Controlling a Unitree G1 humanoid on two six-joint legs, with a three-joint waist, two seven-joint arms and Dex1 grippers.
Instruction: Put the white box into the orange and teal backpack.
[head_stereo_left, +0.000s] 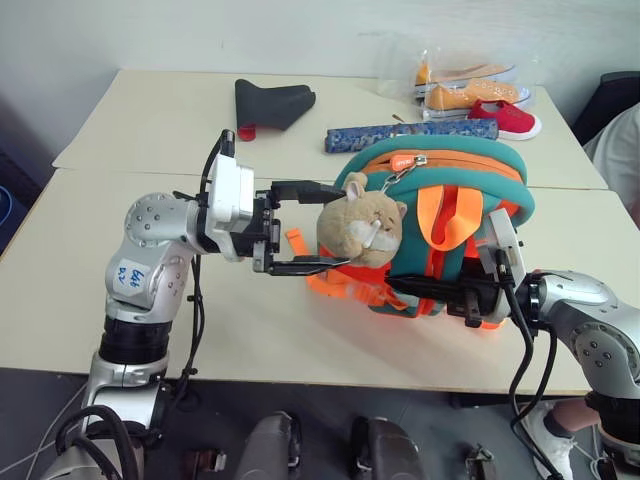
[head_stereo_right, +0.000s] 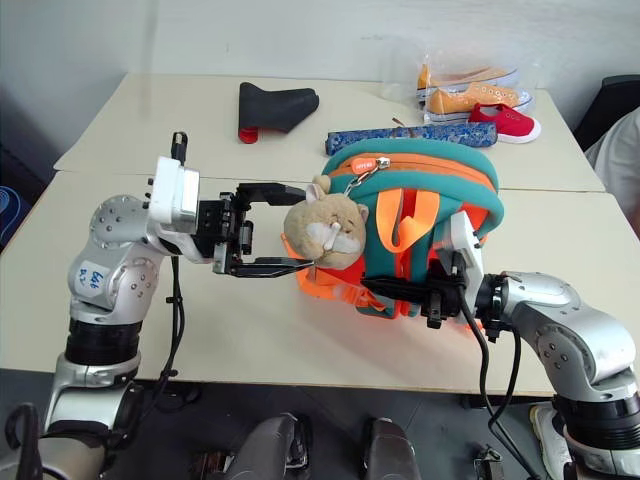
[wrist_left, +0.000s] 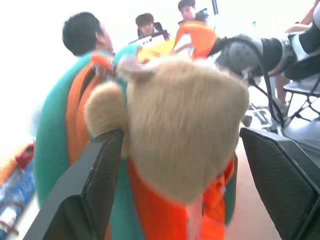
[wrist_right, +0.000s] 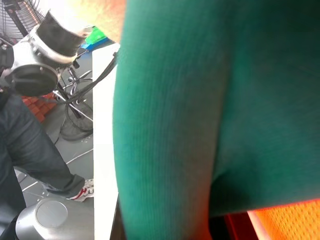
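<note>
Orange and teal backpack (head_stereo_left: 440, 215) on table (head_stereo_left: 120, 290), left gripper (head_stereo_left: 318, 226) jaws spread beside plush charm (head_stereo_left: 362, 228), right gripper (head_stereo_left: 425, 287) jaws pressed together at backpack's base.

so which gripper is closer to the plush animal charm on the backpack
Left. The left gripper is open, its fingers either side of the plush charm without visibly clamping it. The right gripper is shut at the orange and teal backpack, below and right of the charm.

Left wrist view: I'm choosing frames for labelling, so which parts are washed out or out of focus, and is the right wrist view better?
Left wrist view: background blown out white; plush charm soft, too close. Right wrist view: orange and teal backpack an unfocused teal mass, with glare above. Eye views: evenly lit, backpack crisp.
</note>
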